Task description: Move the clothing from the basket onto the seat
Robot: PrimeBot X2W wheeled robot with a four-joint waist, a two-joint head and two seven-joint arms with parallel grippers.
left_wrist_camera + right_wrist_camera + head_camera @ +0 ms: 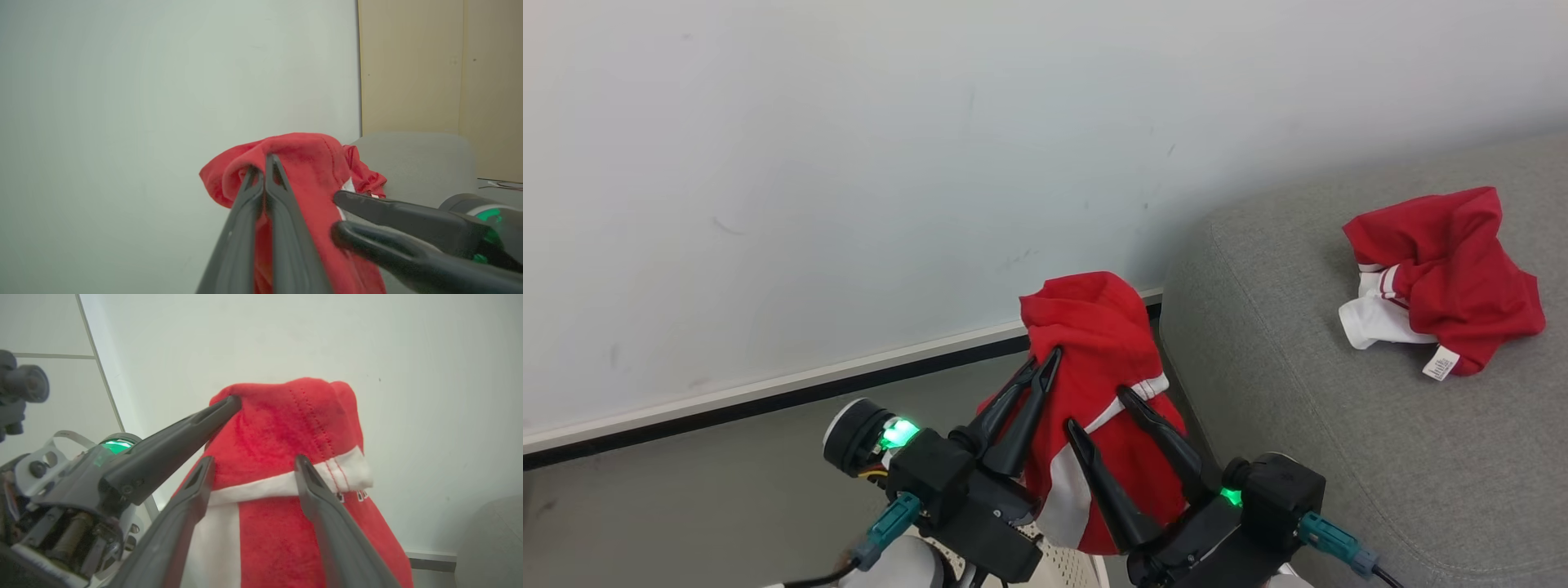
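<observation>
One piece of the red clothing (1094,327) with white panels hangs lifted in front of the wall, left of the seat (1298,392). My left gripper (1045,359) is shut on its upper fold, as the left wrist view shows at the gripper tips (262,163). My right gripper (1097,408) stands open just beside it, its fingers spread against the cloth's white stripe (261,488). A second red garment (1445,278) with a small white label lies crumpled on the grey seat. A sliver of the perforated cream basket (1066,565) peeks out below the grippers.
A pale wall (849,163) with a white and black skirting strip runs behind. Grey floor (686,506) lies to the left. The seat's rounded corner (1184,269) stands close to the hanging cloth. Beige panels (441,61) rise beyond the seat.
</observation>
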